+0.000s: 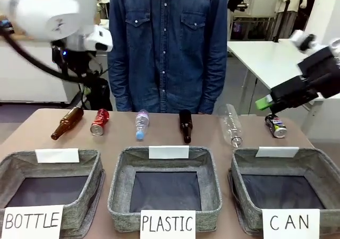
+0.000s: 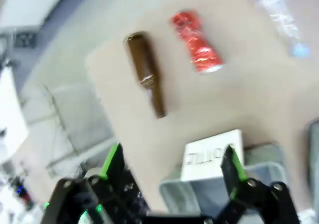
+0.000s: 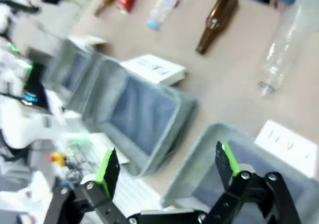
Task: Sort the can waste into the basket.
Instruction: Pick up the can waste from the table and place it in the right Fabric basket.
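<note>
The red can (image 1: 99,122) lies at the table's far left, between a brown bottle and a clear one; the left wrist view has this red can (image 2: 196,41) well ahead of my open left gripper (image 2: 172,164). The dark can (image 1: 275,126) lies at the far right, just behind the basket (image 1: 244,153) signed "CAN". My right gripper (image 1: 268,105) is high up, on the near side of that can, and its wrist view shows the right gripper (image 3: 167,167) open and holding nothing over the basket's rim (image 3: 192,167). The left arm (image 1: 50,10) is raised at top left.
Two like baskets signed "BOTTLE" (image 1: 98,167) and "PLASTIC" (image 1: 119,164) stand along the near edge. Along the far side lie a brown bottle (image 1: 67,123), a blue-capped plastic bottle (image 1: 141,124), a dark bottle (image 1: 185,125) and a clear bottle (image 1: 232,125). A person in denim (image 1: 167,42) stands behind the table.
</note>
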`<action>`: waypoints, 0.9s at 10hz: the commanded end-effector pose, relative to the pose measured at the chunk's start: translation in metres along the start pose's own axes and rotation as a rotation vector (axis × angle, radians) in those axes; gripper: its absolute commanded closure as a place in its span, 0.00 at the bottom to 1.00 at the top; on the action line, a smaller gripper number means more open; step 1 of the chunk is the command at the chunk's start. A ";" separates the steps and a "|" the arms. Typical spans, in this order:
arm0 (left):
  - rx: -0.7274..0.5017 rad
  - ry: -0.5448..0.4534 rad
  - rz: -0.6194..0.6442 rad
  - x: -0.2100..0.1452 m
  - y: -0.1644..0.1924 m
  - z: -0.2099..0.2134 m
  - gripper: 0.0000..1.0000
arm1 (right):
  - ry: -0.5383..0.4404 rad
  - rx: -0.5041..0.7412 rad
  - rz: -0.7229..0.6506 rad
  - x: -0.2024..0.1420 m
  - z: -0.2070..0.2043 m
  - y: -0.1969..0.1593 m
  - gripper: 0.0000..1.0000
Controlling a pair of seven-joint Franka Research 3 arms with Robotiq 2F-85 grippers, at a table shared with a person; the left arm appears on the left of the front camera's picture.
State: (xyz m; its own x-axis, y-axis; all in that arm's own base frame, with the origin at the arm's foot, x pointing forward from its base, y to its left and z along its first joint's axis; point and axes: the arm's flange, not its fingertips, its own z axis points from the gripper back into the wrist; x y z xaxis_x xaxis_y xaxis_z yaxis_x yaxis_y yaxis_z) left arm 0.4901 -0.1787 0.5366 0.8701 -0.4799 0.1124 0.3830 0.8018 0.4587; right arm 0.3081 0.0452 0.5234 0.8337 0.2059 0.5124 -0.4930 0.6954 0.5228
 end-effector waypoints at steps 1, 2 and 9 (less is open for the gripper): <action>-0.020 0.508 0.280 0.048 -0.010 0.019 0.00 | -0.097 0.238 -0.388 -0.015 0.015 -0.044 0.00; -0.133 0.223 0.406 0.027 -0.011 0.014 0.00 | -0.137 0.207 -0.450 -0.021 0.012 -0.060 0.00; 0.039 0.145 0.105 0.035 -0.002 0.002 0.00 | -0.020 0.114 -0.129 -0.010 0.013 -0.024 0.00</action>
State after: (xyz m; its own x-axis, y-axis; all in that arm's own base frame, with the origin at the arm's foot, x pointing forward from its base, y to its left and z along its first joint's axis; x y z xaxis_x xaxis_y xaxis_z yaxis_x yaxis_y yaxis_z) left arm 0.5186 -0.1960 0.5398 0.9402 -0.3388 0.0353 0.2804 0.8286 0.4846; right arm 0.3049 0.0201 0.5155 0.8978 0.1057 0.4276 -0.3841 0.6630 0.6426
